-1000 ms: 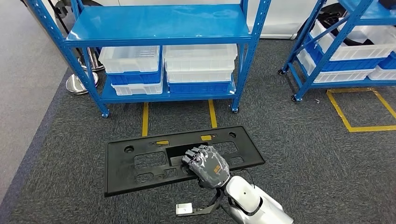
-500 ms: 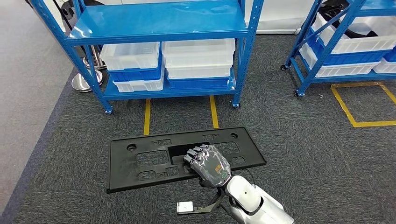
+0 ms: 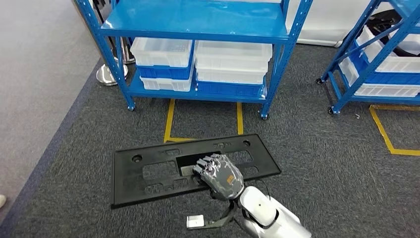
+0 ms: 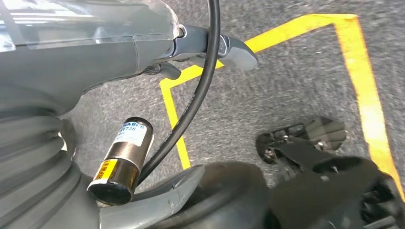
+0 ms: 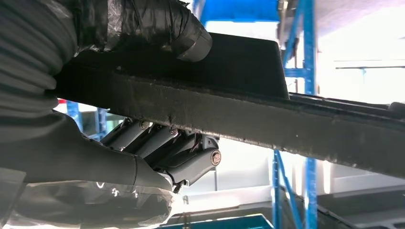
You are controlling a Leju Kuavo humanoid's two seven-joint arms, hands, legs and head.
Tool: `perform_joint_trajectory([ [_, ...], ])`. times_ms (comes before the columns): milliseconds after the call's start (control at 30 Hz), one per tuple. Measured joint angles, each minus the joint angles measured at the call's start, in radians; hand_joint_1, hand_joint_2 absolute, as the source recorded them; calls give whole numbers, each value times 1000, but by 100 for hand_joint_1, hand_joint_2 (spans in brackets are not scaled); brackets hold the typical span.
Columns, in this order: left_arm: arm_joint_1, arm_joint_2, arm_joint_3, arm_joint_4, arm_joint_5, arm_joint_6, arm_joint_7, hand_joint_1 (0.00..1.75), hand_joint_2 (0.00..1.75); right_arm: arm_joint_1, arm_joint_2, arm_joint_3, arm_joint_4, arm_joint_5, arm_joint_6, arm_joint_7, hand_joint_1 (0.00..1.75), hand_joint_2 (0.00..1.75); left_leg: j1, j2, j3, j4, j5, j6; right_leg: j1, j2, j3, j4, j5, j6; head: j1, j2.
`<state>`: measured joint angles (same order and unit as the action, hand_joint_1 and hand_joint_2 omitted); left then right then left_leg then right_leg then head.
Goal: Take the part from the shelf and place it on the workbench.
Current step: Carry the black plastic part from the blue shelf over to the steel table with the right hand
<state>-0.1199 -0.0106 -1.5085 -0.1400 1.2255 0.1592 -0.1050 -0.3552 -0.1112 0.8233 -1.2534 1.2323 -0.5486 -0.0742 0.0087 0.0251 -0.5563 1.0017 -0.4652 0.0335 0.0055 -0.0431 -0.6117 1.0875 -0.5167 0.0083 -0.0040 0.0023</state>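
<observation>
You are seeing the right hand (image 3: pixel 219 176) gripping the flat black plastic panel (image 3: pixel 148 171), fingers (image 5: pixel 157 143) wrapping its near edge; grey carpet (image 3: pixel 322 163) lying open all around. Left fingers: cannot tell.

You'll see a glossy silver right forearm (image 3: pixel 270 215) ending in a dark grey hand (image 3: pixel 220 176) with an orange marking on its back. A black cable (image 4: pixel 191 109) loops past the left wrist's grey ribbed cover (image 4: pixel 28 157), beside a labelled dark cylinder (image 4: pixel 122 160).
</observation>
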Motion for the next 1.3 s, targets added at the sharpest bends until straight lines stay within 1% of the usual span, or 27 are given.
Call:
perform_joint_trajectory([
  [67, -2, 0, 0, 0, 1, 0, -2, 0, 175, 2, -3, -1, -2, 0, 0, -1, 166, 175, 1, -16, -8, 0, 6, 5, -8, 32, -53, 123, -69, 8, 0, 0],
  [100, -2, 0, 0, 0, 1, 0, -3, 0, 175, 4, -4, -1, -3, 0, 0, -1, 166, 175, 2, -26, -12, 1, 7, 6, -10, 37, -79, 182, -92, 11, 0, 0],
  [133, -2, 0, 0, 0, 2, 0, -3, 0, 175, 6, -6, -1, -3, 0, 0, -1, 166, 175, 2, -36, -15, 3, 9, 5, -13, 38, -92, 214, -97, 13, 0, 0],
  [167, 0, -1, 0, 0, 2, 0, -3, 0, 175, 7, -6, -1, -3, 0, 0, -1, 166, 175, 2, -47, -17, 6, 9, 4, -15, 39, -85, 206, -81, 14, 0, 0],
  [200, 0, -1, 0, 0, 2, -1, -2, 0, 175, 7, -7, -1, -3, 0, 0, -1, 166, 175, 3, -58, -18, 9, 9, 2, -18, 42, -59, 159, -50, 15, 0, 0],
  [267, 0, -2, -1, 0, 3, -1, -1, 0, 175, 7, -7, -1, -5, 0, -1, -1, 166, 175, 4, -78, -22, 17, 7, -5, -25, 70, 8, 26, 7, 14, 0, 0],
  [333, -2, -2, -1, 0, 5, -2, 1, 0, 175, 7, -9, -2, -7, 0, -2, -1, 166, 175, 3, -95, -33, 23, 9, -19, -27, 95, 37, -41, 21, 10, 0, 0],
  [400, -1, -1, -3, 0, 6, -2, 2, 0, 175, 7, -10, -2, -9, 2, -3, -1, 166, 175, 4, -110, -40, 21, 15, -33, -25, 90, 35, -46, 22, 0, 0, 0],
  [467, 2, 0, -5, 0, 6, -2, 3, 0, 175, 5, -10, -3, -13, 3, -3, -1, 166, 175, 5, -94, -52, 40, 2, -43, -27, 72, 36, -53, 28, -15, -1, 0],
  [500, 1, 1, -6, 0, 6, -2, 3, 0, 175, 5, -10, -3, -16, 3, -3, -1, 166, 175, 5, -76, -68, 74, -20, -46, -28, 62, 37, -56, 30, -22, -2, 0],
  [533, 0, 1, -7, 0, 6, -2, 3, 0, 175, 4, -10, -3, -17, 3, -3, -1, 166, 175, 5, -56, -92, 128, -50, -49, -26, 51, 37, -58, 31, -27, -3, 0],
  [600, -2, 1, -8, 0, 6, -2, 2, 0, 175, 5, -12, -4, -19, 4, -3, -1, 166, 175, 5, -39, -150, 254, -107, -53, -21, 29, 35, -57, 31, -31, -3, 0],
  [633, -2, 1, -8, 0, 6, -2, 2, 0, 175, 5, -13, -4, -19, 4, -3, -2, 166, 175, 5, -37, -166, 292, -116, -54, -18, 18, 35, -57, 30, -32, -3, 0],
  [667, -1, 1, -8, 0, 5, -3, 1, 0, 175, 5, -15, -4, -20, 5, -3, -2, 166, 175, 5, -34, -166, 296, -109, -53, -16, 8, 35, -57, 30, -33, -3, 0],
  [700, -1, 1, -9, 0, 5, -3, 1, 0, 175, 5, -15, -4, -21, 6, -3, -2, 166, 175, 4, -30, -144, 259, -83, -50, -14, -1, 36, -56, 29, -33, -3, 0],
  [733, -1, 2, -9, 0, 4, -3, 0, 0, 175, 5, -16, -4, -23, 6, -4, -2, 166, 175, 3, -19, -108, 193, -49, -44, -12, -10, 37, -56, 29, -33, -3, 0],
  [800, -3, 3, -10, 0, 2, -3, -2, 0, 175, 5, -16, -4, -27, 6, -4, -2, 166, 175, -7, 21, -40, 64, -8, -30, -6, -26, 38, -55, 27, -29, -3, 0],
  [867, -6, 3, -12, 0, 1, -3, -4, 0, 175, 5, -17, -4, -30, 6, -5, -2, 166, 175, -16, 39, -23, 20, -4, -21, -1, -42, 38, -55, 27, -23, -3, 0],
  [933, -4, 3, -14, 0, 1, -3, -4, 0, 175, 5, -18, -4, -33, 6, -5, -2, 166, 175, -13, 19, -24, 13, 4, -12, -1, -52, 40, -55, 25, -14, -3, 0],
  [1000, -4, 2, -16, 0, 1, -3, -4, 0, 175, 4, -19, -4, -36, 6, -6, -2, 166, 175, -5, 1, -23, 3, 14, -1, -4, -21, 27, -21, -4, -3, -3, 0],
  [1067, -6, 1, -16, 0, 1, -3, -4, 0, 175, 6, -21, -5, -37, 6, -8, -2, 166, 175, -2, -16, -25, 0, 20, 6, -9, 24, -20, 85, -66, 4, -2, 0],
  [1100, -6, 1, -16, 0, 1, -4, -4, 0, 175, 9, -24, -6, -37, 7, -8, -2, 166, 175, -2, -27, -28, 1, 21, 8, -11, 34, -50, 150, -93, 6, -2, 0],
  [1133, -6, 1, -16, 0, 2, -4, -4, 0, 175, 12, -26, -7, -37, 7, -8, -2, 166, 175, -2, -38, -29, 2, 21, 8, -12, 38, -72, 197, -106, 8, -2, 0],
  [1167, -5, 1, -16, 0, 2, -4, -3, 0, 175, 14, -27, -8, -36, 7, -9, -2, 166, 175, -2, -50, -31, 5, 21, 8, -14, 39, -79, 212, -100, 10, -2, 0],
  [1200, -4, 1, -16, 0, 2, -5, -1, 0, 175, 15, -28, -8, -36, 8, -9, -2, 166, 175, -1, -62, -31, 8, 21, 7, -17, 41, -68, 188, -76, 11, -2, 0],
  [1267, -3, 1, -17, 0, 3, -8, 4, 0, 175, 15, -28, -10, -37, 10, -10, -2, 166, 175, 0, -83, -33, 17, 18, 1, -23, 62, -9, 65, -10, 10, -2, 0],
  [1300, -4, 1, -17, 0, 4, -9, 5, 0, 175, 15, -29, -11, -38, 12, -10, -2, 166, 175, 0, -94, -36, 22, 16, -4, -25, 79, 17, 9, 10, 9, -2, 0],
])
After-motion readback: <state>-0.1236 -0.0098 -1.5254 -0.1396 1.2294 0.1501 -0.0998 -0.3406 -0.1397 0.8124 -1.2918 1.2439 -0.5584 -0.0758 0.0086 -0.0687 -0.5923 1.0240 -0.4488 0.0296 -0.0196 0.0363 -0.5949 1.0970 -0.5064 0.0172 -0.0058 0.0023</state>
